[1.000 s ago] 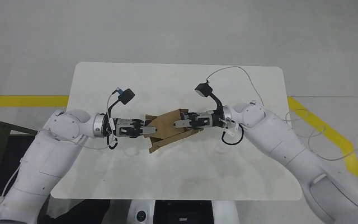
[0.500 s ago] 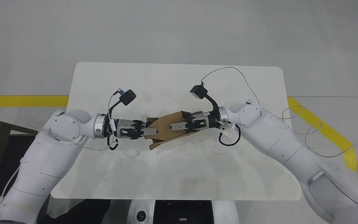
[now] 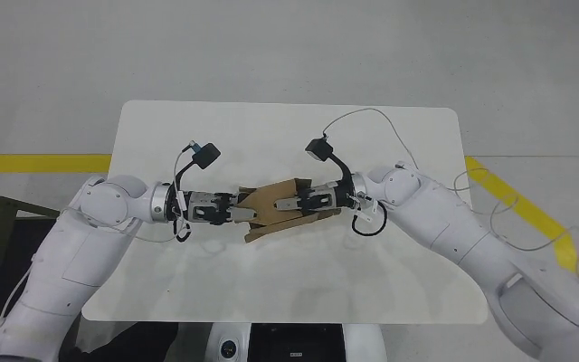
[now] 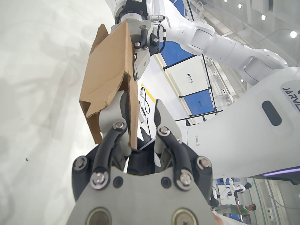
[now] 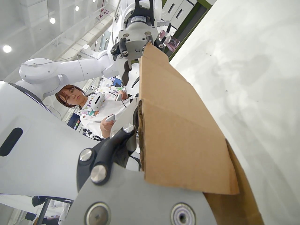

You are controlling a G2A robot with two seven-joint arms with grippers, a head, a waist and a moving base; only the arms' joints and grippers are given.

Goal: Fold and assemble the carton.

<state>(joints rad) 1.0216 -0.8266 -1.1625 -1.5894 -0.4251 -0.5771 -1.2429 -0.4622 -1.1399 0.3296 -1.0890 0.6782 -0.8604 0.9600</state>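
White table [image 3: 154, 136] with rounded corners, grey floor around it, yellow floor tape [image 3: 45, 163] off both sides. Arms extend in from opposite sides and meet near mid-table, nose to nose, with the carton [image 3: 270, 212] between them. It's brown corrugated, partly folded, long axis running arm to arm, skewed so the right-arm end sits farther from the robot than the left-arm end. One flap sticks out toward the robot at the left-arm end. Can't tell from above whether the underside touches the table. Status of left gripper [image 4: 138, 108]: spread, not clamping. One carton wall runs down between its fingers. The inner finger [image 4: 110, 118] is tucked under a folded flap, right beside that wall. The outer finger [image 4: 165, 122] stands clear of the cardboard, with a gap showing. Status of right gripper [image 3: 288, 203]: pinching the opposite end of the carton. Left wrist view shows one pad [image 4: 140, 63] laid flat along a panel edge. In the right wrist view that edge runs straight into the claw, near finger [image 5: 126, 118] close against it, the other covered by cardboard. The panel facing the right wrist camera is flat, with a fold line across it. Black wrist camera [image 3: 206, 154] on the left arm, second wrist camera [image 3: 317, 147] on the right arm, both standing above the grippers. White cable [image 3: 398, 122] loops from the right arm over the table's far right corner.
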